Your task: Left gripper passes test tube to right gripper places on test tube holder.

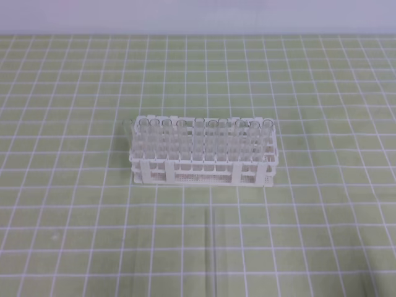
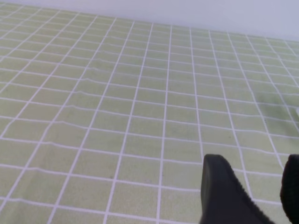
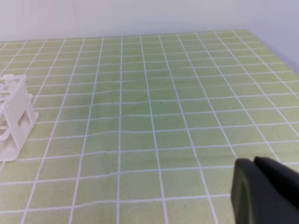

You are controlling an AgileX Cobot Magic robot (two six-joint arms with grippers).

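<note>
The white lattice test tube holder (image 1: 201, 170) stands mid-table with several clear tubes upright in its front row; its end also shows at the left of the right wrist view (image 3: 14, 116). A long faint streak shows on the mat in front of the holder, pointing toward the near edge. Neither gripper appears in the high view. In the left wrist view my left gripper (image 2: 259, 193) is open above bare mat, with nothing between its fingers. In the right wrist view my right gripper (image 3: 254, 163) shows dark fingers pressed together, holding nothing.
A green mat with a white grid (image 1: 74, 235) covers the table up to the pale back wall (image 1: 198, 15). One more clear tube rim (image 1: 126, 127) sticks out at the holder's left end.
</note>
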